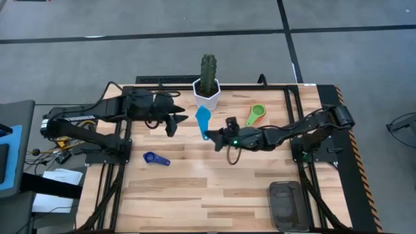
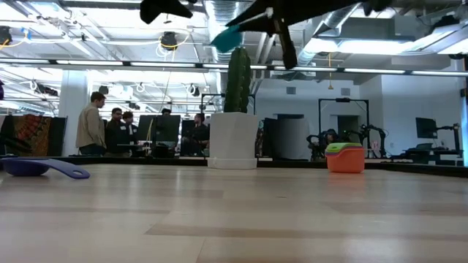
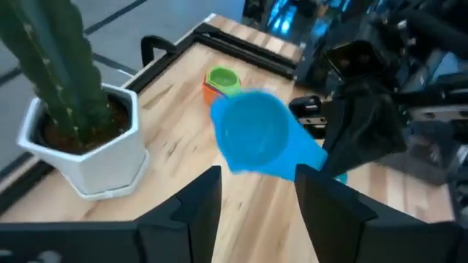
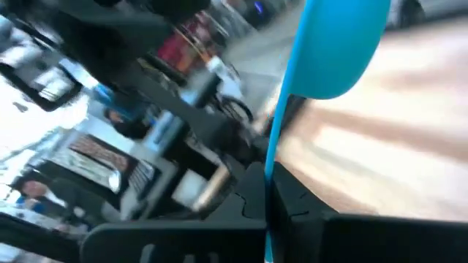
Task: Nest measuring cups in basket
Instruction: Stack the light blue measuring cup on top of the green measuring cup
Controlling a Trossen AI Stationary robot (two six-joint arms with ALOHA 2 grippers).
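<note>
Light blue plastic measuring cup (image 1: 203, 120) is held above the wooden slatted counter (image 1: 214, 188), near its middle, just in front of the white hexagonal pot with the green cactus (image 1: 207, 91). Right tool (image 1: 209, 138) is closed on the cup's flat handle; in the right wrist view the handle (image 4: 278, 139) runs edge-on down between the pinched fingers, with the bowl (image 4: 340, 44) out beyond them. Left tool (image 1: 174, 121) sits just beside the cup on the side opposite the right arm, fingers (image 3: 194, 208) parted and clear of the cup; in the left wrist view the bowl shows just beyond the gap, opening facing the camera. Dark blue plastic measuring cup (image 1: 155, 158) lies flat on the counter nearer the left arm, apart from the rest. Stack of a green cup nested over an orange one (image 1: 256, 115) rests on the counter to the cactus pot's right; in the low view it stands upright, green on top (image 2: 345, 157). Dark grey rectangular basket with rounded corners (image 1: 286, 203) sits at the counter's near right corner, well apart from all cups. Several people (image 2: 110, 131) stand in the room behind the counter.
</note>
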